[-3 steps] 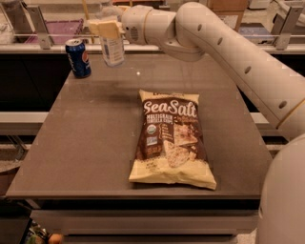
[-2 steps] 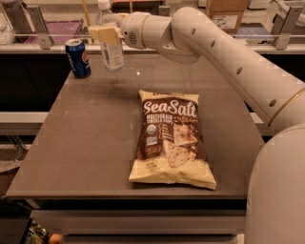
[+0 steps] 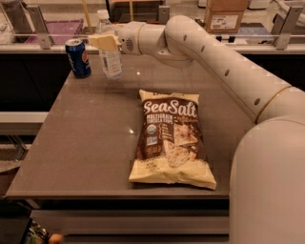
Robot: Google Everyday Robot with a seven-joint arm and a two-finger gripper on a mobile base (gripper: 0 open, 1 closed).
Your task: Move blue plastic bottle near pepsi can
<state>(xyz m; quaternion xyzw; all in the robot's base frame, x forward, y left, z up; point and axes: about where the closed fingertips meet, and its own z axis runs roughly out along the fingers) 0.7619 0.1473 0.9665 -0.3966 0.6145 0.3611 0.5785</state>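
Note:
The blue plastic bottle (image 3: 111,59), clear with a white cap and a pale label, stands upright at the far left of the table. Its base is at or just above the tabletop; I cannot tell which. My gripper (image 3: 106,42) reaches in from the right and is shut on the bottle's upper body, with a tan finger (image 3: 101,42) across its front. The pepsi can (image 3: 78,58), dark blue with a silver rim, stands upright just left of the bottle, a small gap apart.
A Sea Salt chip bag (image 3: 170,138) lies flat in the middle of the grey table (image 3: 86,143). My white arm (image 3: 224,66) spans the right side. A railing and a cardboard box (image 3: 225,14) lie behind the table's far edge.
My gripper has moved down with the bottle, so the bottle's base sits lower, beside the can. The can and chip bag have not moved.

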